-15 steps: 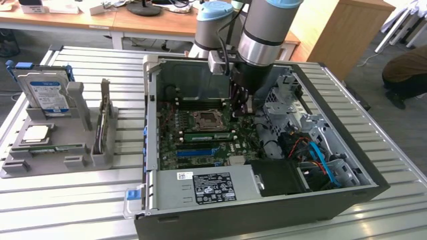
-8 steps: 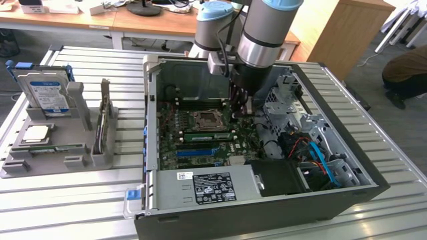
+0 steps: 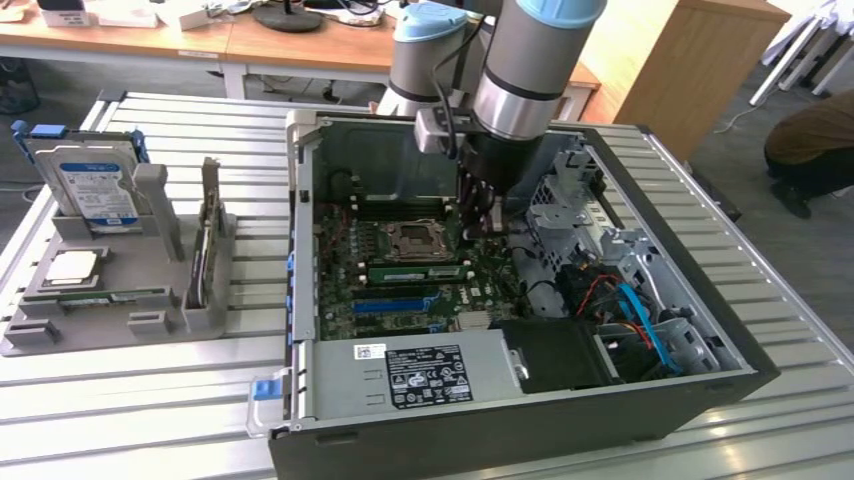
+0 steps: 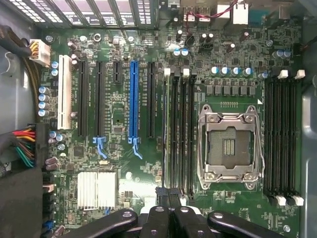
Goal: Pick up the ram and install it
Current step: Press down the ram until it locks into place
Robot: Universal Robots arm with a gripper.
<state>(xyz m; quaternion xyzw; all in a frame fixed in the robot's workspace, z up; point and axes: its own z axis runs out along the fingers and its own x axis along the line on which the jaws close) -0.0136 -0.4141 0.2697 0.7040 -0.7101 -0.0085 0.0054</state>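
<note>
Slatted metal tabletop [image 3: 147,400] carries everything, and nearest the exterior camera sits the open computer case [image 3: 694,385] with its labelled power supply [image 3: 414,375] along the front edge. Past that lies the motherboard [image 3: 400,290], and there the exterior view gives me what my wrist camera does not: the ram [image 3: 414,270], a slim green stick with dark chips, lying along the memory slots just beside the empty processor socket [image 3: 411,238]. My arm [image 3: 527,70] drops almost straight down into the case, wrist vertical, with my gripper [image 3: 481,228] low over the board near the end of that stick toward the exterior view's right. From the wrist view I look flat onto the board: the long blue slot [image 4: 132,99], a silver heatsink [image 4: 97,190], the socket [image 4: 230,144], and the dark memory slots [image 4: 178,134] running toward my gripper [image 4: 171,196], whose fingers are pressed together with nothing visibly between them; edge-on, I cannot pick the stick out from the slots. On the exterior view's left, a grey holder [image 3: 80,320] keeps a hard drive [image 3: 87,190] and an upright expansion card [image 3: 207,240]. Farther back stand wooden desks [image 3: 307,45], and a person [image 3: 814,140] crouches at the far right.
</note>
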